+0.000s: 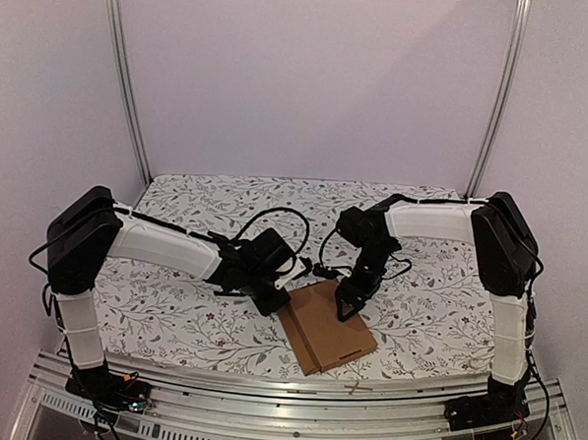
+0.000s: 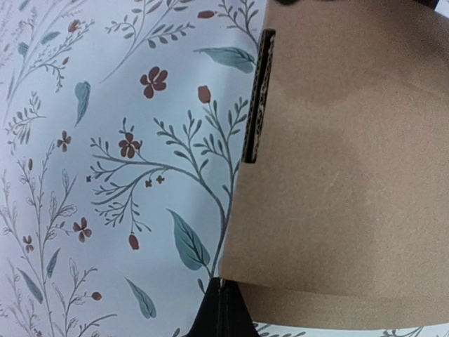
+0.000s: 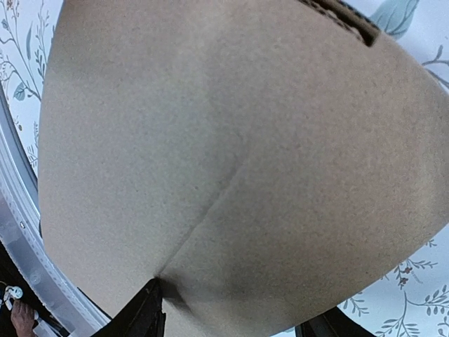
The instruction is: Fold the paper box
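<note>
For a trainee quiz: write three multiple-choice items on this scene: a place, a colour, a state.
1. Where does the paper box lie?
A. by the far wall
B. near the table's front edge
C. on an arm's base
2. The box's colour?
A. brown
B. white
C. blue
3. The left gripper is:
A. wide open
B. holding a pen
C. shut
Key: B, the top view shows it at the near edge; A, plain brown cardboard; C, its fingers meet with no gap.
</note>
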Robot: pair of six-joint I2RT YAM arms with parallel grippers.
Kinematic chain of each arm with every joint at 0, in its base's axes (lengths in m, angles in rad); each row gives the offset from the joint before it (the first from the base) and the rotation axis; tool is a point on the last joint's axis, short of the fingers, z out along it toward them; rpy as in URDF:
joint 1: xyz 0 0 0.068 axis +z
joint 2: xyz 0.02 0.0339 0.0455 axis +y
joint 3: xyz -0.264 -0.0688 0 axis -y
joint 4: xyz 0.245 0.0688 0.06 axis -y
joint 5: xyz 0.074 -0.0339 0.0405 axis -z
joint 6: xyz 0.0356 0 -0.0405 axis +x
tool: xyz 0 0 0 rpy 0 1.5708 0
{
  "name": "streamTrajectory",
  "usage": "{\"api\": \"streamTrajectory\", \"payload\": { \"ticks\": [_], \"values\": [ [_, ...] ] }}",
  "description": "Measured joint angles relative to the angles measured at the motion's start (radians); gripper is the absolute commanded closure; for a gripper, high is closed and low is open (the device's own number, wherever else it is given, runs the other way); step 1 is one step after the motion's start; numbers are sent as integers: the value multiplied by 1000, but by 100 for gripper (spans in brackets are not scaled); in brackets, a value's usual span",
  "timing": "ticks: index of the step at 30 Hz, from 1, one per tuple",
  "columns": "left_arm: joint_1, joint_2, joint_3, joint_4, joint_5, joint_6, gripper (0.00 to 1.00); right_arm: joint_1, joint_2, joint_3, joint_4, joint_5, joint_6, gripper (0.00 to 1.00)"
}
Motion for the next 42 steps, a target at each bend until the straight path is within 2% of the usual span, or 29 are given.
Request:
{"api": "streamTrajectory", "payload": {
  "ticks": [10,22,42],
  "values": [
    [6,27,77,-113,-5,-41,100,2,-51,-89,106,-43,60,39],
    [10,82,204,-299,-19,-52,100,29,-51,-89,131,-37,104,39],
    [13,142,324,-449,-22,-48,100,32,-55,-105,154,-48,175,38]
  ]
}}
